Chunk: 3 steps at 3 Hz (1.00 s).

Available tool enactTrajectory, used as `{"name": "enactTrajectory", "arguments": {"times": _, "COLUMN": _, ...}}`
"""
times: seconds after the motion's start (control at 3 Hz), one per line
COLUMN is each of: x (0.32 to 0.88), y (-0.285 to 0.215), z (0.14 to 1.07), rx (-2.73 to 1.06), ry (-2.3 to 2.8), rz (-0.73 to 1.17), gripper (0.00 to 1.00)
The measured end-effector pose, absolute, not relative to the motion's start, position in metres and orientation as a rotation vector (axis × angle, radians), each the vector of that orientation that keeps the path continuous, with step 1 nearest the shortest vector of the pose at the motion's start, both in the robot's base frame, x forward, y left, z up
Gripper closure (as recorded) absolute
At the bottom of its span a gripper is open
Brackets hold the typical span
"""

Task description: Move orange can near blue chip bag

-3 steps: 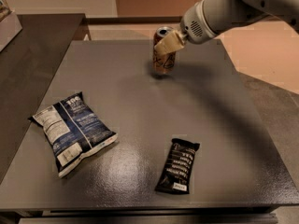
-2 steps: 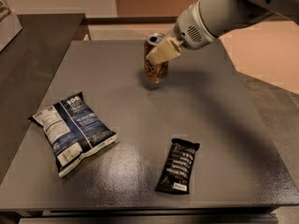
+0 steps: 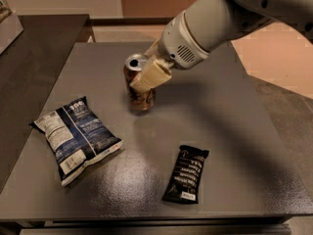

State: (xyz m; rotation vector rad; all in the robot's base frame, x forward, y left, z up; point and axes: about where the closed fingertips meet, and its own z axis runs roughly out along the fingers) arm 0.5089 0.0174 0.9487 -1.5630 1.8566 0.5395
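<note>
The orange can (image 3: 140, 98) stands upright near the middle of the grey table (image 3: 230, 126), its silver top showing. My gripper (image 3: 146, 77) is shut on the orange can, with a cream finger (image 3: 152, 75) across its upper side; the arm comes in from the upper right. The blue chip bag (image 3: 76, 137) lies flat at the table's left front, a short gap to the left and in front of the can.
A narrow black snack wrapper (image 3: 187, 174) lies near the front edge, right of the bag. A dark counter (image 3: 29, 58) runs along the left. The table's front edge is close to the bag and wrapper.
My gripper has carried the orange can from the back of the table forward and to the left, closer to the blue chip bag.
</note>
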Motion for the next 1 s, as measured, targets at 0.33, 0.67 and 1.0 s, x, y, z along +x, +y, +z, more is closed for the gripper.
{"name": "enactTrajectory", "arguments": {"times": 0.33, "x": 0.494, "y": 0.041, "z": 0.940, "rx": -1.641, "ry": 1.806, "rz": 0.611, "gripper": 1.00}}
{"name": "enactTrajectory", "arguments": {"times": 0.67, "x": 0.490, "y": 0.058, "z": 0.929, "rx": -1.679, "ry": 1.783, "rz": 0.686, "gripper": 1.00}}
{"name": "enactTrajectory", "arguments": {"times": 1.0, "x": 0.489, "y": 0.070, "z": 0.914, "rx": -1.712, "ry": 1.787, "rz": 0.748, "gripper": 0.82}}
